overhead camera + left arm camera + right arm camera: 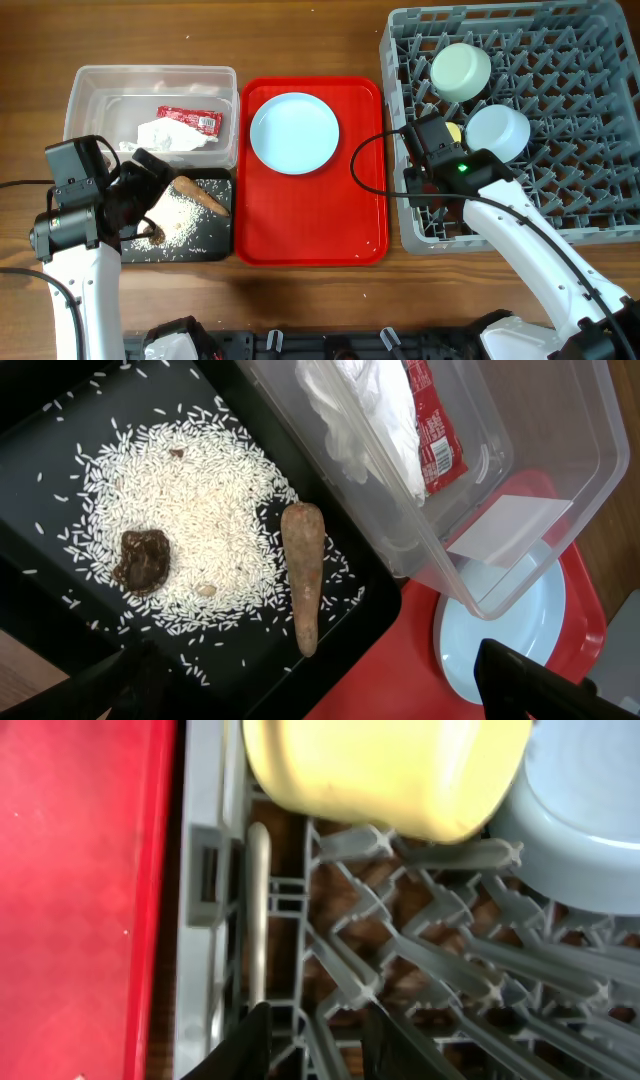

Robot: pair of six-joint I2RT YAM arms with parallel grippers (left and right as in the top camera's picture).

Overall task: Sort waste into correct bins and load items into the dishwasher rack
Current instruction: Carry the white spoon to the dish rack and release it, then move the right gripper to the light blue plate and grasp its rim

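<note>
The clear tub (90, 85) holds crumpled white paper (172, 137) and a red sauce packet (190, 119); both show in the left wrist view (370, 420) (435, 435). The black tray (200, 250) holds white rice (200, 510), a brown carrot-like scrap (302, 575) and a dark brown lump (143, 558). My left gripper (150, 200) (320, 700) hovers open and empty over this tray. The light blue plate (294, 132) lies on the red tray. The grey rack (590, 150) holds the pale green bowl (461, 71), light blue bowl (498, 132) and yellow cup (385, 770). My right gripper (418, 178) (320, 1045) is open among the pegs.
The flat red tray (310, 220) lies between the bins and the rack. A pale rod (257, 910) lies along the rack's left wall, just ahead of my right gripper's left finger. Bare wooden table runs along the front and far left.
</note>
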